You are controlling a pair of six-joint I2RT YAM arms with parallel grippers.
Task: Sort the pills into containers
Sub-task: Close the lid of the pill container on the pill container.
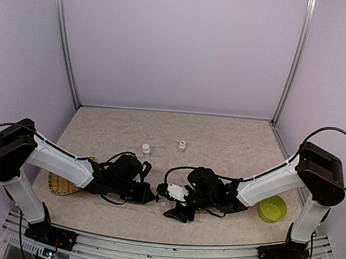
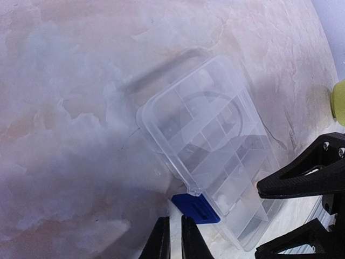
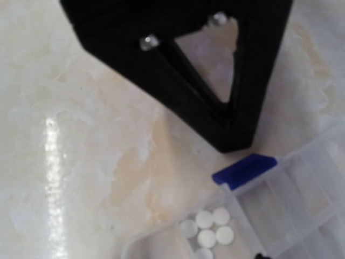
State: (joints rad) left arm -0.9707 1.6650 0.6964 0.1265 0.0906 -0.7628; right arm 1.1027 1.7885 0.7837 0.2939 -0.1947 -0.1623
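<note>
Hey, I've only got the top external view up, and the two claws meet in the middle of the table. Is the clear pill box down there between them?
Observer: Yes. The left wrist view shows the clear compartment box lying flat on the table, with its blue latch facing the left claw.
Operator: Any pills in it yet?
Observer: The right wrist view shows several round white pills together in the compartment beside that latch.
Operator: And what's the right claw doing?
Observer: In the left wrist view the right claw sits at the box's edge with its fingers standing apart.
</note>
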